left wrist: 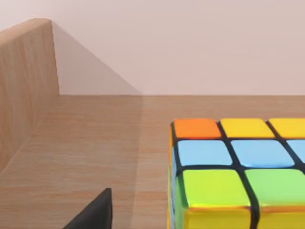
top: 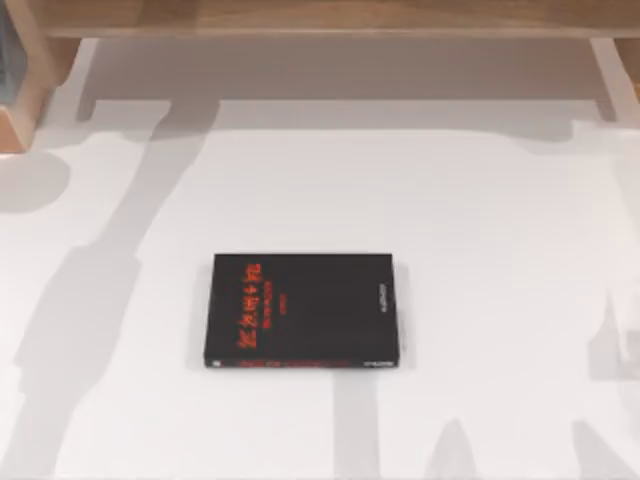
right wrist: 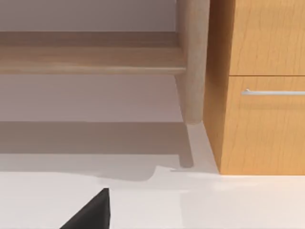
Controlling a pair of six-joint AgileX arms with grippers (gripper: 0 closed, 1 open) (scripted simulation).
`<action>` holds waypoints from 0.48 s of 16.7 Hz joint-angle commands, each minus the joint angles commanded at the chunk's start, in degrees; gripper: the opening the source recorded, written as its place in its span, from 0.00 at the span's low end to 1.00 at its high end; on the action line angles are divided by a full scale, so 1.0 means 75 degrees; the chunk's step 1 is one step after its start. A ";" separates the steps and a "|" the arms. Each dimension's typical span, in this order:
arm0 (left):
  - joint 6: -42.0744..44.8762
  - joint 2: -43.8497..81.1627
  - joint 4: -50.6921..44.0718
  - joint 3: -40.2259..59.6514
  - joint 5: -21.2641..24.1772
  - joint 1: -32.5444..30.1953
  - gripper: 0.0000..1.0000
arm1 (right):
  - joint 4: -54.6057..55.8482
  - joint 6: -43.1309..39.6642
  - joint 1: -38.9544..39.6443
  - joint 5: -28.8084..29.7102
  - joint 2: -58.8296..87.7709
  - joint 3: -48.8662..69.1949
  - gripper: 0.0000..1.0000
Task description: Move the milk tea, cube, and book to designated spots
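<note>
The cube [left wrist: 238, 171] has orange, yellow, light blue and green squares on black edges. It rests on a wooden shelf board [left wrist: 86, 148] close in front of the left wrist camera. A dark part of my left gripper [left wrist: 95, 214] sits just beside the cube, with a gap of bare wood between them. A wooden side wall [left wrist: 24, 81] rises at the board's end. The milk tea is out of view. A dark part of my right gripper [right wrist: 93, 212] hangs low over the white table [right wrist: 214, 205], facing the shelf's leg.
A black book with red lettering [top: 303, 309] lies flat in the middle of the white table [top: 500, 250]. A wooden shelf [top: 320, 15] runs along the back edge. Its round leg [right wrist: 190, 62] stands beside a wooden cabinet with a drawer handle [right wrist: 271, 91].
</note>
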 joint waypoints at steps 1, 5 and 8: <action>0.0001 -0.0129 0.0047 -0.0176 -0.0023 -0.0020 1.00 | 0.0000 0.0000 0.0000 0.0000 0.0000 0.0000 1.00; 0.0002 -0.0276 0.0105 -0.0371 -0.0051 -0.0047 1.00 | 0.0000 0.0000 0.0000 0.0000 0.0000 0.0000 1.00; -0.0034 -0.0268 0.0121 -0.0308 0.0033 0.0053 1.00 | 0.0000 0.0000 0.0000 0.0000 0.0000 0.0000 1.00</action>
